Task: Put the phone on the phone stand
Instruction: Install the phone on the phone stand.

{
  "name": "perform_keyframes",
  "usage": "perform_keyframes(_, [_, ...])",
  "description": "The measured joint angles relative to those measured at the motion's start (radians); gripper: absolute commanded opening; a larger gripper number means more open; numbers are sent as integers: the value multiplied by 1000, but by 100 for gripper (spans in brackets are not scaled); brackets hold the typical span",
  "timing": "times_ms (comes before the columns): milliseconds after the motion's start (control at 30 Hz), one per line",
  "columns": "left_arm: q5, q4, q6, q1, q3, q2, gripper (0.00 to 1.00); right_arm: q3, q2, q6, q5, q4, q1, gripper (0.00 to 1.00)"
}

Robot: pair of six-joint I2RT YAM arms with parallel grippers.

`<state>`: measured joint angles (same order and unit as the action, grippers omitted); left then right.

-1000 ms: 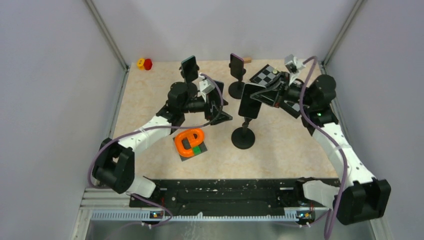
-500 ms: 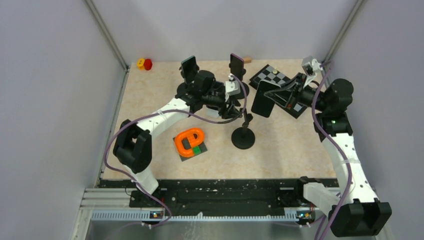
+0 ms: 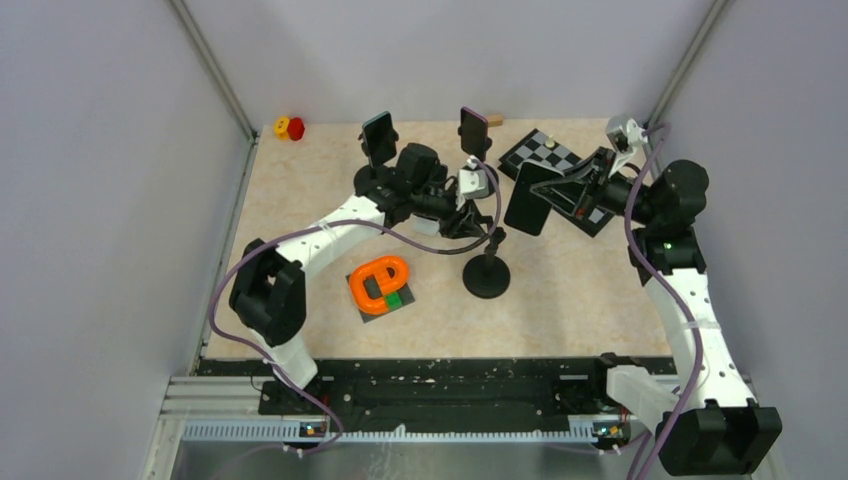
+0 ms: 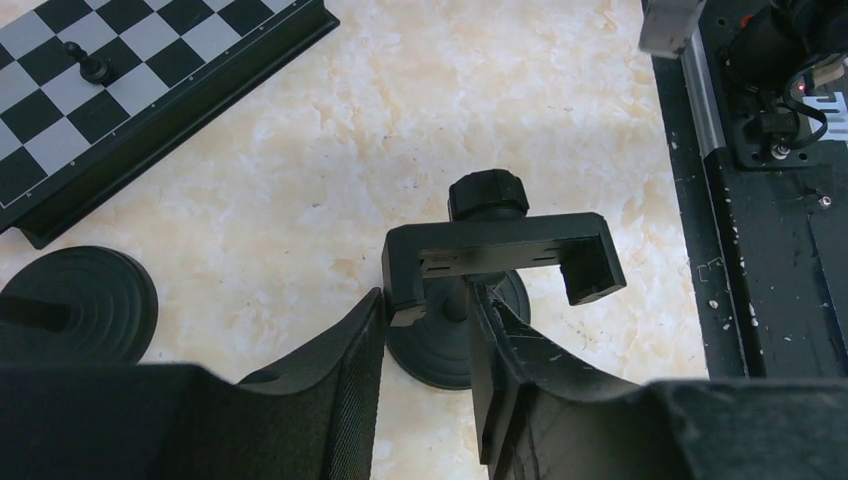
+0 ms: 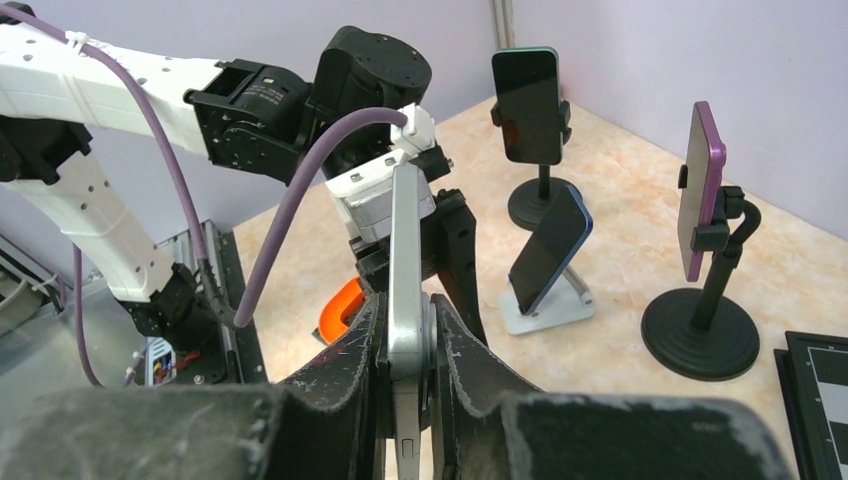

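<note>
The step in hand is the carry: the phone (image 3: 527,205) is up in the air at the right centre of the top view, clear of the surface (image 3: 570,300) and up and to the right of the empty phone stand (image 3: 487,272), near it but apart. The right end effector (image 5: 405,335) pinches the phone by its two faces, so the right wrist view shows it edge-on, rising from between the pads at lower centre.

The left end effector (image 4: 428,315) is at the stand. In the left wrist view its fingers (image 4: 360,380) come up from the bottom edge on either side of the stand's stem, just under the open black cradle at the centre of the frame. The left finger sits against the cradle's lower left corner. Whether the fingers actually press the stem or only straddle it, I cannot tell.

The left arm appears placed to steady the stand. The next move calls for the right arm to bring the phone down and left over the cradle, turn it so its back faces the cradle, and seat it between the cradle's two hooked ends before letting go. The stand's narrow stem looks easy to tip, so the approach should be gentle.
</note>
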<state>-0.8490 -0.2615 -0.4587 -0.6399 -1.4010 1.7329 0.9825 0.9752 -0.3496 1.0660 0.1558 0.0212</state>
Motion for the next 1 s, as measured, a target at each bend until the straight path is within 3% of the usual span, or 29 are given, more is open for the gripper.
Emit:
perform_keyframes(567, [26, -17, -1, -9, -43, 0, 21, -10, 0, -21, 1, 37, 0, 0])
perform_keyframes(900, [43, -19, 15, -10, -43, 0, 0, -21, 0, -20, 0, 42, -4, 0])
perform_keyframes(1000, [72, 16, 58, -10, -23, -11, 0, -27, 1, -18, -6, 40, -5, 0])
